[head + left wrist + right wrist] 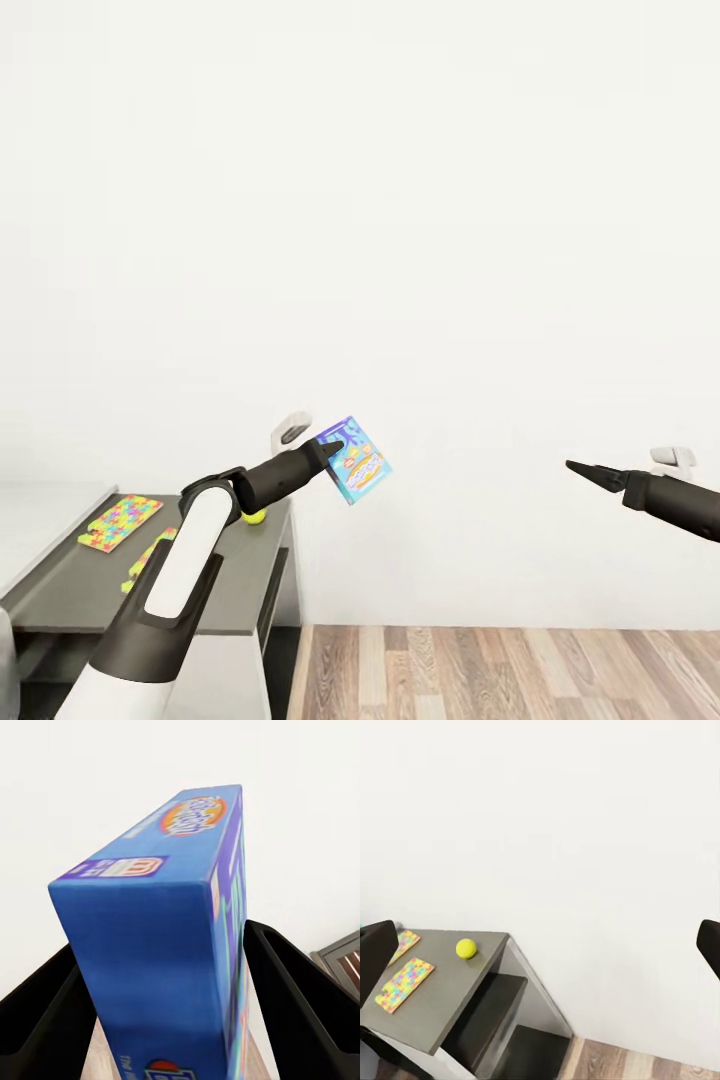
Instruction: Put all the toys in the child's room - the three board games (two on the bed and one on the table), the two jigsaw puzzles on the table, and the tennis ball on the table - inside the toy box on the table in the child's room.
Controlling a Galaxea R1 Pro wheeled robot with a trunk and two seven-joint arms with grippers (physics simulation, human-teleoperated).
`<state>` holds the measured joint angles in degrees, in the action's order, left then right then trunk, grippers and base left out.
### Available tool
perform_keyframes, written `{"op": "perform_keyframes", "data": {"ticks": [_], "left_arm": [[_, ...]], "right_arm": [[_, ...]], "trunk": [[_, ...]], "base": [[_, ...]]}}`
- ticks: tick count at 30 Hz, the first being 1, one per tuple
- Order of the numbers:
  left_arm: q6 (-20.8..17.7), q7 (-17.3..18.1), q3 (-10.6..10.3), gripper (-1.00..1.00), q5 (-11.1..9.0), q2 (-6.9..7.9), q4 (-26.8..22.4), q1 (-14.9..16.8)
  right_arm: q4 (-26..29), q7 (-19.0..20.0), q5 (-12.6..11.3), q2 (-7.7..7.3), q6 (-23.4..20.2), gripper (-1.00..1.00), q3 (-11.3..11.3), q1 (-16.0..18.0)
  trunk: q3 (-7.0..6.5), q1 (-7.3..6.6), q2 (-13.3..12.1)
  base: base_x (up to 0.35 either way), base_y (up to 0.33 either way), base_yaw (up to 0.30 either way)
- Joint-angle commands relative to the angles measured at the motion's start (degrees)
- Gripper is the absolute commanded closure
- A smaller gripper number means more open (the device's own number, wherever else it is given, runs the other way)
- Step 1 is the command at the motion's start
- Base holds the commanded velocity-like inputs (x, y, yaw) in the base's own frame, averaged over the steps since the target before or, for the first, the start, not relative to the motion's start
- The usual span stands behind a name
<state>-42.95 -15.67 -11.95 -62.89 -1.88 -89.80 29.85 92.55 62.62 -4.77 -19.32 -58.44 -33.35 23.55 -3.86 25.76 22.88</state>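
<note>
One toy is in our grip: the left gripper (161, 1020) clamps the blue board game (352, 461) in mid-air. Our right gripper (578, 469) hangs spread and empty. We judge a loose hold could drop it onto the floor (500, 672).

Open air over the wood floor (500, 670) beside the table (215, 590); only the white wall (400, 200) blocks ahead

tennis ball (466, 948) on table (442, 1009) (puzzles (403, 984) nearby)
</note>
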Motion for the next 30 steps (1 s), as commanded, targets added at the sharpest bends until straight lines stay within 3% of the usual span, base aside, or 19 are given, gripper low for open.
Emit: {"op": "perform_keyframes", "data": {"ticks": [1, 30], "left_arm": [[-0.12, -0.57, 0.00, 1.00, -0.58, -0.02, -0.03, 0.03], [-0.12, -0.59, -0.13, 1.00, -0.08, -0.03, 0.03, 0.03]], "right_arm": [[0.00, -0.04, -0.33, -0.02, -0.45, -1.00, -0.05, 0.01], [0.00, -0.04, -0.33, -0.02, -0.36, -1.00, 0.01, 0.01]], "trunk": [[-0.05, 0.03, 0.04], [-2.33, 0.03, 0.04]], "base": [[0.000, 0.000, 0.199], [0.013, 0.009, 0.200]]}}
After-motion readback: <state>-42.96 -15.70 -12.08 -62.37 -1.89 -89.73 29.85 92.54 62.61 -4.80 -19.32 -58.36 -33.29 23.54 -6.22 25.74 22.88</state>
